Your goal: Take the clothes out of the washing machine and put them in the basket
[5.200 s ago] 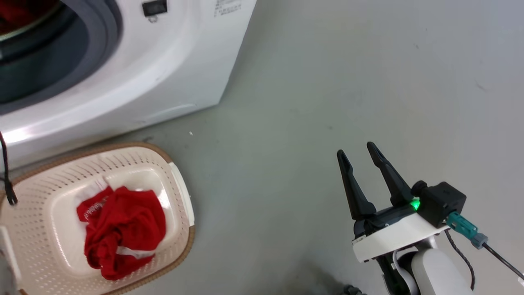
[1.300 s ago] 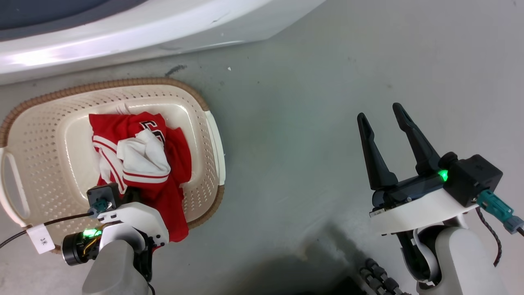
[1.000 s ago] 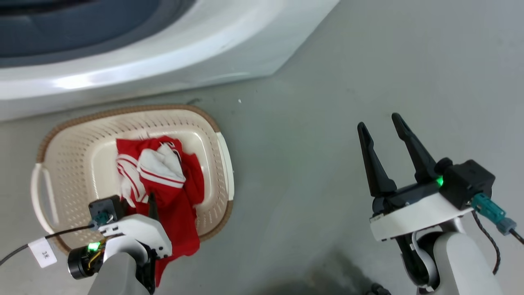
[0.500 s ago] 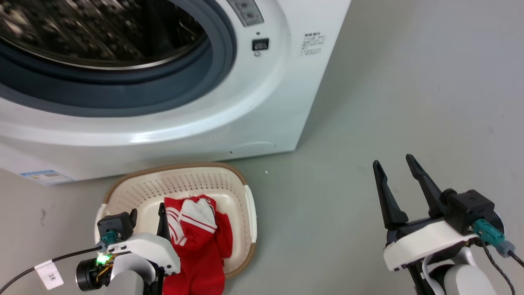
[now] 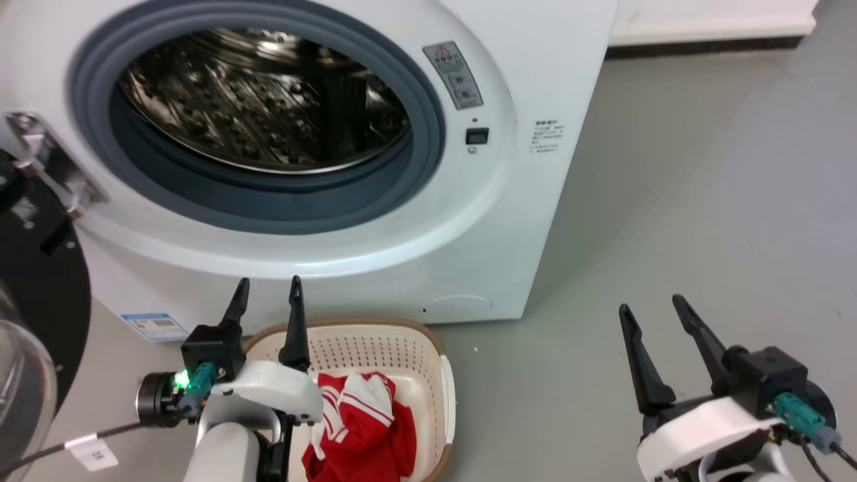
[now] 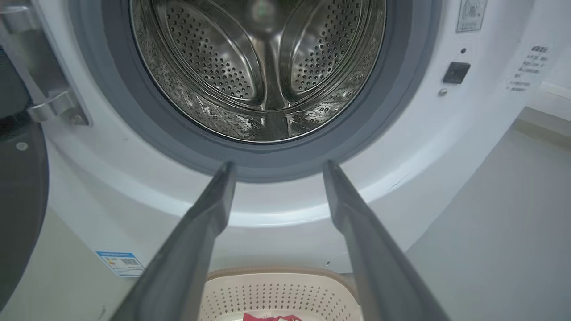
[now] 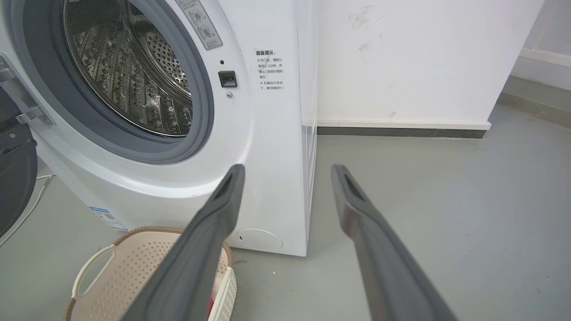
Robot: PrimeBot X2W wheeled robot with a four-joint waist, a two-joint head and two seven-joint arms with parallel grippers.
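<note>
Left tool (image 5: 268, 288) fingers apart, empty, over basket (image 5: 402, 348) holding clothes (image 5: 365, 422). Right tool (image 5: 651, 306) apart, empty, at basket's 3 o'clock. Washing machine (image 5: 482, 221) at basket's 12 o'clock, drum (image 5: 268, 100) bare steel.

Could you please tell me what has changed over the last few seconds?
A second, striped garment has joined the clothes in the basket, and the washing machine no longer shows red inside. The left claw has lifted off the pile, open and empty. The right claw stayed open.

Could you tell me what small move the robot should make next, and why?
Probably draw the left gripper back to rest: the drum looks empty, the red clothes lie in the basket, and its jaws stand open, holding nothing.
</note>
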